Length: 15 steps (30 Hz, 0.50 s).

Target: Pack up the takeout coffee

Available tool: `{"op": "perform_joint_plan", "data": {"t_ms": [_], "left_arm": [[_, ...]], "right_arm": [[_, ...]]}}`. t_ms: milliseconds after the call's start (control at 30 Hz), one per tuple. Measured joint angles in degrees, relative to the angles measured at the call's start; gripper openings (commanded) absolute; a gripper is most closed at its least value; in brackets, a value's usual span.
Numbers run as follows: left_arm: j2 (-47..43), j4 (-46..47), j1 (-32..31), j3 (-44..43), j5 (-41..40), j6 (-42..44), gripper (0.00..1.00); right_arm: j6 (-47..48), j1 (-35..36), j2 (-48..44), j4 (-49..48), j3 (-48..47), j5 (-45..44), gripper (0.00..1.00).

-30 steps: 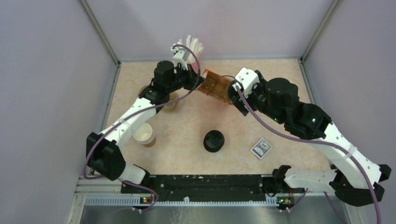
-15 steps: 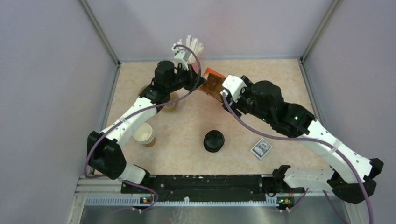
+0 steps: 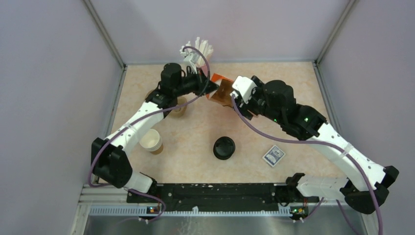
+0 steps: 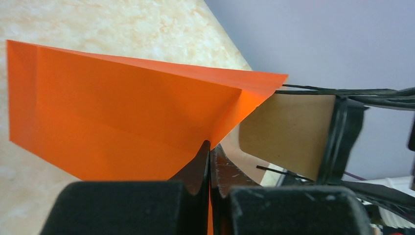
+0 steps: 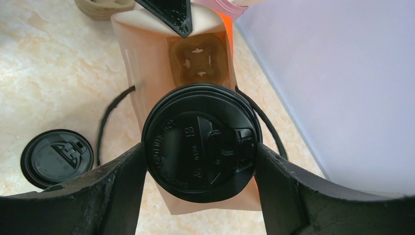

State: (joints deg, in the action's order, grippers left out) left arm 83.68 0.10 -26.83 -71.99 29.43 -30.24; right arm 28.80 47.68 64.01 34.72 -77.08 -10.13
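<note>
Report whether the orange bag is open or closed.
Open. The left pincer pinches one edge of the orange bag, and the right wrist view looks down its mouth to a brown insert inside.

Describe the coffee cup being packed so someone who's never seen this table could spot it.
Near the table's far edge, the left gripper pinches an orange bag. At the bag's mouth, the right gripper holds a brown cup. It alone wears its black lid; the lidless cup and spare lid sit apart on the table.
</note>
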Motion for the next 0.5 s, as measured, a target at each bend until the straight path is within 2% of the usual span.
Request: {"op": "perform_joint_plan", "data": {"t_ms": [267, 500], "left_arm": [[1.4, 0.2, 2.5, -0.8, 8.4, -4.7, 0.00], [3.1, -1.9, 3.2, -2.2, 10.4, -2.6, 0.00]], "right_arm": [[6.6, -5.8, -0.3, 0.2, 1.7, 6.3, 0.70], [11.3, -5.9, -2.0, -2.3, 8.8, 12.1, 0.68]]}}
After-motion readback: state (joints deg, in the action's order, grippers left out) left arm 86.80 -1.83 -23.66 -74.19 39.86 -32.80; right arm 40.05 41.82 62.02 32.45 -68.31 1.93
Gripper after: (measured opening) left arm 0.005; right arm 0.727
